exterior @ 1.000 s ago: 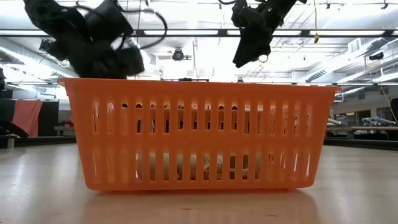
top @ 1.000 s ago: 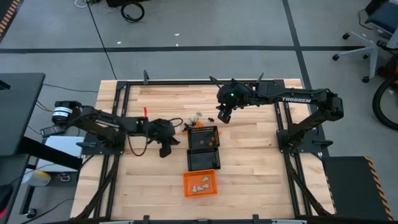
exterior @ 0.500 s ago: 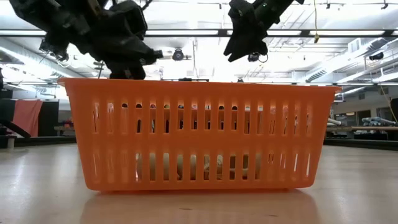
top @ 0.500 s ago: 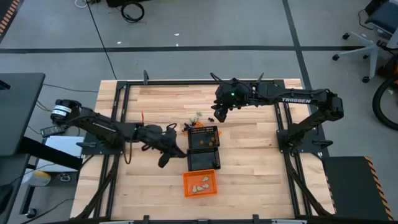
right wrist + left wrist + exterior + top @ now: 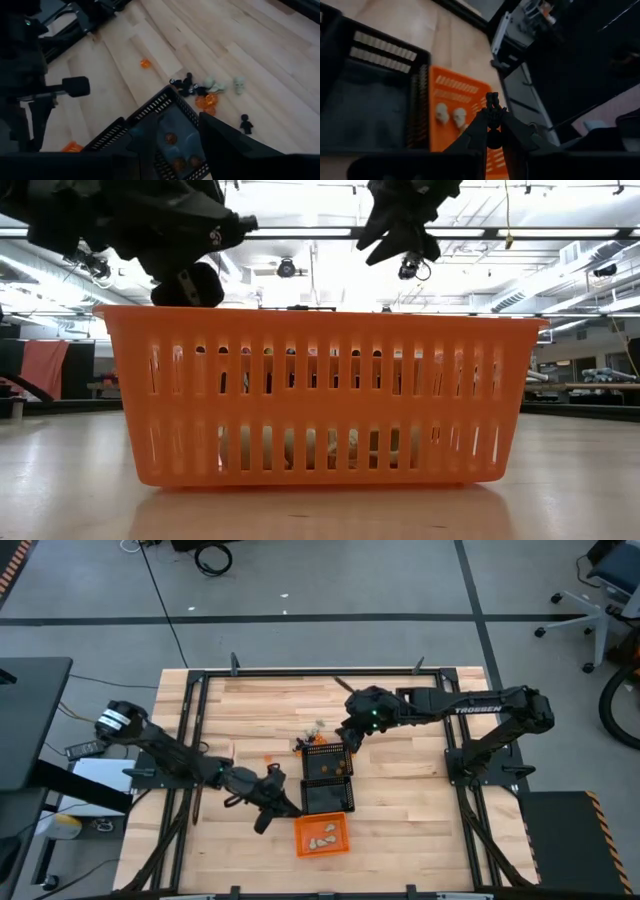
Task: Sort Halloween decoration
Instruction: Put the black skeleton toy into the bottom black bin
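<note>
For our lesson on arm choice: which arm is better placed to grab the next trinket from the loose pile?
Right. The right gripper, open, hangs close to the pile; the left gripper, near the orange basket, is shut on a black trinket.

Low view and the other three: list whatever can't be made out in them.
- Low view: the orange basket fills the frame and hides everything on the table behind it.
- High view: the loose trinkets are too small to tell apart.
- Left wrist view: the left gripper is shut on a black trinket too blurred to identify.
- Right wrist view: the open right gripper hides part of the black basket.
</note>
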`<state>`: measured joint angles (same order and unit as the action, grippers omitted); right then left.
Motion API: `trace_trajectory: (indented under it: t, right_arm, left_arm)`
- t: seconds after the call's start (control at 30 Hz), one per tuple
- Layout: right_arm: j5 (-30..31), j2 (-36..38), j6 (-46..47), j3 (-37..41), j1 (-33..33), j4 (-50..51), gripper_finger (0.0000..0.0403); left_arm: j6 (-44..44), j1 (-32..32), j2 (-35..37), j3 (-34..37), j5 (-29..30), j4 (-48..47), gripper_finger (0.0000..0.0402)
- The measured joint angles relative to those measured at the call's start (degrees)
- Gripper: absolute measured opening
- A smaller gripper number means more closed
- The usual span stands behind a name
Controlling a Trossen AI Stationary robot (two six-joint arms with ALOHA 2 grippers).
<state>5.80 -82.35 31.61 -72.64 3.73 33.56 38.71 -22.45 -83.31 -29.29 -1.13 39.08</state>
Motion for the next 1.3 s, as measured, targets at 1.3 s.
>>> trace_trajectory:
  t: [1.3]
  right_arm:
    - [0.34, 0.0, 4.44, 0.0, -2.65, 1.92, 0.015]
  left_arm:
    - [-1.41, 5.24, -14.07, -9.08, -12.35, 6.42, 0.0137]
